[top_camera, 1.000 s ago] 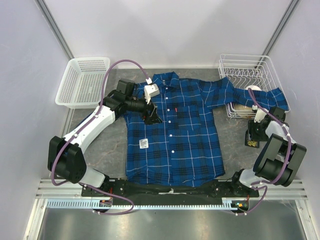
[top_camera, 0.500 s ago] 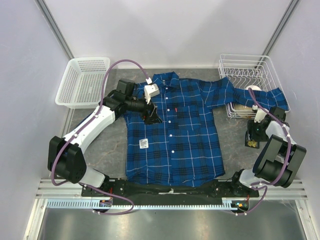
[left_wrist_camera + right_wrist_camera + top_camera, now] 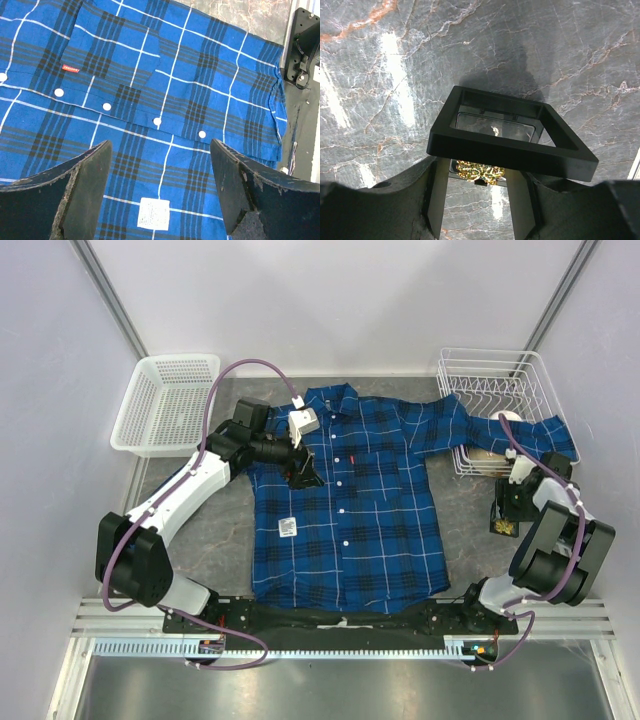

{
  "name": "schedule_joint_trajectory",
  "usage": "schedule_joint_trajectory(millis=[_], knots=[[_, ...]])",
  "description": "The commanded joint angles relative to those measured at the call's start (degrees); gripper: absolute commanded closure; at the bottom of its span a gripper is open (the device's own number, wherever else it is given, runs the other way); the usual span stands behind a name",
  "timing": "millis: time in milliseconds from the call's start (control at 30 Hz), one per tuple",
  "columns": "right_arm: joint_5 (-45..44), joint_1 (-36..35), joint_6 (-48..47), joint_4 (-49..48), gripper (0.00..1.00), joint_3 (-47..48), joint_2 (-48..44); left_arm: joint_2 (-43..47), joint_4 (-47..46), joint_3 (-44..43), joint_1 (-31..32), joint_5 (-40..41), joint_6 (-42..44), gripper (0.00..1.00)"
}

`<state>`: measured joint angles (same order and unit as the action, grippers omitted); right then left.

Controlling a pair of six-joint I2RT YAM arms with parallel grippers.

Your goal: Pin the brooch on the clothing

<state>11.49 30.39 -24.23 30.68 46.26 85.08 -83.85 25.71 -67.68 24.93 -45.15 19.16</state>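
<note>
Hovering over the clothing [image 3: 350, 530] and the brooch's box, brooch not yet pinned.

My right gripper [image 3: 503, 523] hangs low over a black frame box [image 3: 510, 150] on the marble table [image 3: 395, 75], at 3 o'clock of the clothing. The brooch [image 3: 479, 172] glints gold inside that box, between my fingers; whether those jaws pinch anything I cannot tell. My left gripper [image 3: 160, 145] is spread wide and empty above the clothing's 10 o'clock shoulder, with the white tag [image 3: 154, 214] below it. Farther off, a sleeve lies across the wire rack [image 3: 490, 370] at 1 o'clock, and a white basket [image 3: 165, 405] sits at 11.

A robot lab cell: white panel walls [image 3: 330, 300], aluminium frame rail [image 3: 340, 647], grey marble-look tabletop [image 3: 470, 510].
</note>
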Motion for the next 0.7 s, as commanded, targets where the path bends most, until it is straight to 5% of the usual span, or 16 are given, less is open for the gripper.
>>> schedule_joint_trajectory(millis=[0, 500, 600, 667], knots=[[0.64, -0.07, -0.29, -1.85, 0.46, -0.29, 2.9, 0.36, 0.39, -2.46, 0.12, -0.12, 2.64, 0.14], [1.78, -0.07, 0.58, 0.7, 0.63, 1.2, -1.14, -0.26, 0.48, -2.81, -0.06, -0.12, 3.34, 0.14], [2.66, -0.07, 1.02, 1.58, 0.62, 2.16, -2.37, -0.43, 0.39, -2.98, -0.14, -0.38, 3.25, 0.14], [3.1, -0.07, 0.94, 2.54, 0.52, 2.87, -3.68, -0.7, 0.48, -3.16, -0.14, -0.47, 3.26, 0.14]])
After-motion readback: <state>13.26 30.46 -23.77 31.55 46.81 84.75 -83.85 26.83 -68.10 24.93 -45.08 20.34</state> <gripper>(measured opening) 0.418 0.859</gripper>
